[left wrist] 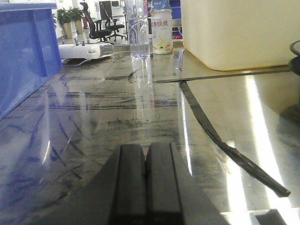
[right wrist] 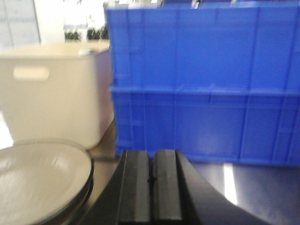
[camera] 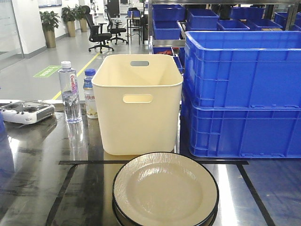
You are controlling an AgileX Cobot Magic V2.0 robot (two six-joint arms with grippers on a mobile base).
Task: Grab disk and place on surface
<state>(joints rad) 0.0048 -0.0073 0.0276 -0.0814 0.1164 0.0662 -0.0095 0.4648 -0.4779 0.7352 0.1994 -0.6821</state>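
Stack of shallow cream enamel plates with black rims (camera: 165, 189) resting at the near edge of the shiny grey steel worktop (camera: 37, 179), inside the black tape outline (camera: 66, 186), just in front of the tall cream plastic bin (camera: 137, 103); presumably staged there for easy reach. Nothing lifted yet. Left gripper (left wrist: 146, 176) closed and empty, low over bare steel well left of the plates. Right gripper (right wrist: 151, 180) likewise closed, empty, well above the worktop, short of the stack and to its right, stacked blue crates (right wrist: 206, 84) behind. Opening needed before any grab.

Cream black-rimmed disk (camera: 165, 189) stacked upright on steel surface (camera: 33, 188).
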